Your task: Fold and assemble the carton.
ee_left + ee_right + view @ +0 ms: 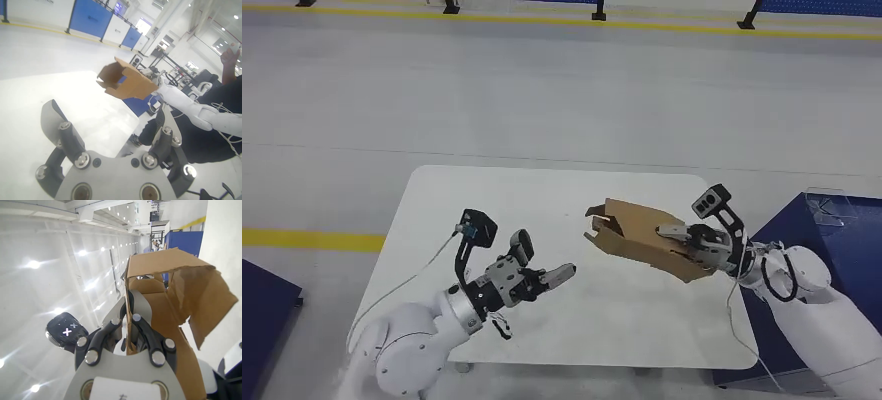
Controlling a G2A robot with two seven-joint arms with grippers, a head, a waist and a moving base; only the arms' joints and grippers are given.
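Held in the air over the 3 o'clock part of the white counter (542,200): a brown carton (642,235) (130,85) (179,291), tilted, with its open mouth turned toward 9 o'clock. Only half formed so far, the walls pulled into a rough tube and the flaps at the mouth loose and unfolded. Ragged along one torn edge, as seen in the right wrist view. Lifted off the counter, judging by the left wrist view, where the carton hangs above the counter's far edge.

Gripped at its 3 o'clock end by the right fingers (674,231) (140,303), clamped shut on a single wall of cardboard, one finger inside the carton and the other outside it.

At about 8 o'clock of the carton and well apart from it, the left fingers (560,271) (54,117), spread wide with nothing between them. Placed over the counter's middle, with the tips pointing toward 3 o'clock, roughly at the carton's mouth.

Past the counter's 3 o'clock edge, a blue block (832,235) standing on the floor. On the pale floor at 9 o'clock of the counter, a yellow line (312,240).
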